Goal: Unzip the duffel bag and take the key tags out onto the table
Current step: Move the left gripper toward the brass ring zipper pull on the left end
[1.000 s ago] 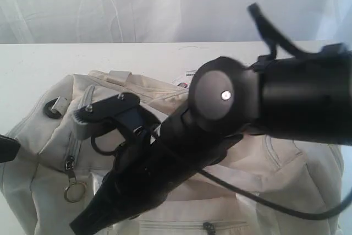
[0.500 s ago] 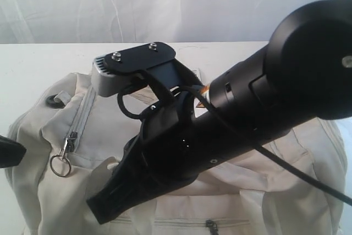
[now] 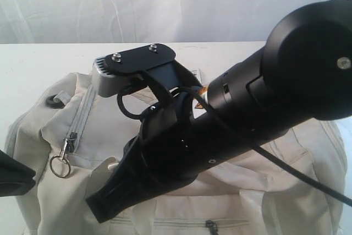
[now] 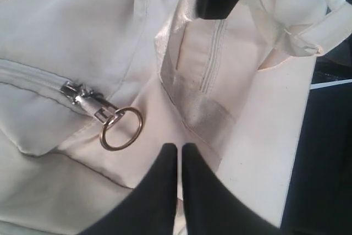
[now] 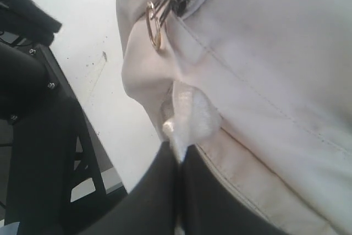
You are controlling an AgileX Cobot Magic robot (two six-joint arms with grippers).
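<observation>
The cream duffel bag (image 3: 38, 130) lies on the white table (image 3: 33, 64), with my right arm across most of it. Its end zipper (image 4: 33, 78) looks closed; the slider's metal ring (image 4: 121, 129) hangs loose. My right gripper (image 5: 180, 155) is shut on the bag's shiny pale webbing handle (image 5: 187, 116) and holds it up; the handle also shows in the left wrist view (image 4: 192, 97). My left gripper (image 4: 179, 147) hovers over the bag's end just beside the ring, jaws a narrow slit apart with nothing between them. The key tags are out of view.
The table's edge (image 4: 300, 136) runs close beside the bag's end, with dark floor beyond. A front pocket zipper slider (image 3: 209, 225) sits at the near side. A white label (image 3: 193, 74) lies behind the bag. A white curtain closes the back.
The right arm swung up and forward early on, then held still, and the zipper ring shifted left. The left gripper has sunk lower at the left edge, and its jaws have parted slightly.
</observation>
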